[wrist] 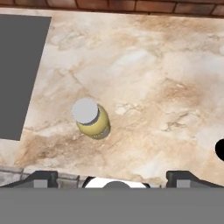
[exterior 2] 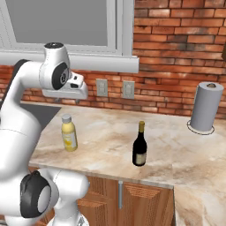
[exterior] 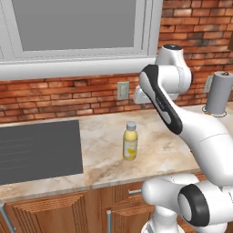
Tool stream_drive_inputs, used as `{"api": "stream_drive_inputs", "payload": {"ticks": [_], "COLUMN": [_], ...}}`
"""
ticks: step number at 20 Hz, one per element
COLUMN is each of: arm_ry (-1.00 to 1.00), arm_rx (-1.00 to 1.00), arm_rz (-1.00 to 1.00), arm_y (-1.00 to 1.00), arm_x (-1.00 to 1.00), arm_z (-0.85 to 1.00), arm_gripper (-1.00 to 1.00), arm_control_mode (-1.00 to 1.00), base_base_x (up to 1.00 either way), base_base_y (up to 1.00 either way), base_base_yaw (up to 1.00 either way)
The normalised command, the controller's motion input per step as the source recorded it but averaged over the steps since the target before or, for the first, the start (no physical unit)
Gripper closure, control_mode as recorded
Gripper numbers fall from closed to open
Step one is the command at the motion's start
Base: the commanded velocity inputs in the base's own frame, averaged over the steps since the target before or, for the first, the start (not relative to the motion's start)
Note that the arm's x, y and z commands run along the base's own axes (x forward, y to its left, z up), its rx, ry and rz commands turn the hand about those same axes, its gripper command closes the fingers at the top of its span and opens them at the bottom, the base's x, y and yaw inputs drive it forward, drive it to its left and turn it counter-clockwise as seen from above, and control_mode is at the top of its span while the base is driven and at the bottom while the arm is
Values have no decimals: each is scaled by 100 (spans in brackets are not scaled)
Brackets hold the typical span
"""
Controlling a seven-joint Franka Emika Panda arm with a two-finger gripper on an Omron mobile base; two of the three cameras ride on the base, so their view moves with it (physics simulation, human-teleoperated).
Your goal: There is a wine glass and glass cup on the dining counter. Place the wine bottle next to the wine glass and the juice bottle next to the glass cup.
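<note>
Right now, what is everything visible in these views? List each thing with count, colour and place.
juice bottle: one, yellow with grey cap, upright on the worktop left of the wine bottle.
wine bottle: one, near-black with tan foil, upright near the worktop's front edge.
paper towel roll: one, grey-white, upright at the worktop's back right.
cooktop: one, dark grey, set in the worktop's left.
wall outlets: two, pale, on the brick wall.
window: one, grey-framed, above.
gripper: open, high above the juice bottle.

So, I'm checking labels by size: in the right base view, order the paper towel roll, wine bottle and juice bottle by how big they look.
1. paper towel roll
2. wine bottle
3. juice bottle
The roll stands farther back, so it truly outsizes both.
</note>
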Motion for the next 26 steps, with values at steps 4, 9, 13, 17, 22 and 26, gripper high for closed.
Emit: {"api": "stream_drive_inputs", "payload": {"ticks": [4,9,13,17,22,26], "arm_ry": [8,7,7,10,11,11], "arm_rx": [0,-1,-2,-1,-2,0], "arm_rz": [0,0,0,0,0,0], "arm_y": [24,23,18,6,0,0], "arm_x": [1,4,4,5,10,8], "arm_z": [-8,-13,-19,-19,-16,-5], "arm_gripper": [-100,-100,-100,-100,-100,-100], "arm_control_mode": [-100,-100,-100,-100,-100,-100], "base_base_x": [0,0,0,0,0,0], "base_base_y": [0,0,0,0,0,0], "base_base_yaw": [0,0,0,0,0,0]}}
